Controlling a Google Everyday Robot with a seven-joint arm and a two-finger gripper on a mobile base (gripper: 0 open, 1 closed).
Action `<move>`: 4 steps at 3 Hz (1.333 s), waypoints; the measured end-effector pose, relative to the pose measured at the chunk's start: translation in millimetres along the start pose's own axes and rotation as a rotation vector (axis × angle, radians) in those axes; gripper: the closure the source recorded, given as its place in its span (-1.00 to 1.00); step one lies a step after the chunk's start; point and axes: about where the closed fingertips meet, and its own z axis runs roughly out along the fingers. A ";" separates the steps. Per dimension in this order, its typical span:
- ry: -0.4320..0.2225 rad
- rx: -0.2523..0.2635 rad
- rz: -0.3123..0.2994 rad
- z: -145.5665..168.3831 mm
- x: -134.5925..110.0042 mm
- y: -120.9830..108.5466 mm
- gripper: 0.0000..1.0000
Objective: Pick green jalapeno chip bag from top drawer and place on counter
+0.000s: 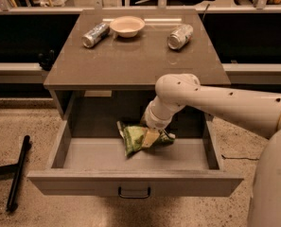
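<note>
The green jalapeno chip bag [133,138] lay in the open top drawer [83,183], toward its far wall, its long axis running left to right. The hand [151,137] sat directly on the bag's right half, reaching down from the right. The arm hid the contact, so I could not tell whether the hand had closed on the bag; the counter [130,56] lay above and farther back.

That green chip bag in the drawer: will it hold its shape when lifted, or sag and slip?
Probably floppy: the chip bag looks crumpled, so it may sag from wherever it is held. Likely light, being a small foil packet. Its shiny skin might slip. The pincer is down in the open drawer, at the bag.
</note>
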 end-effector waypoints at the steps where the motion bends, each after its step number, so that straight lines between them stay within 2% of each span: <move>1: -0.041 -0.001 -0.019 -10.5 -1.1 7.6 0.29; 2: -0.126 0.016 -0.055 -43.5 -7.6 20.1 0.76; 3: -0.224 0.055 -0.101 -92.4 -5.2 38.8 1.00; 4: -0.282 0.123 -0.134 -146.4 5.6 55.5 1.00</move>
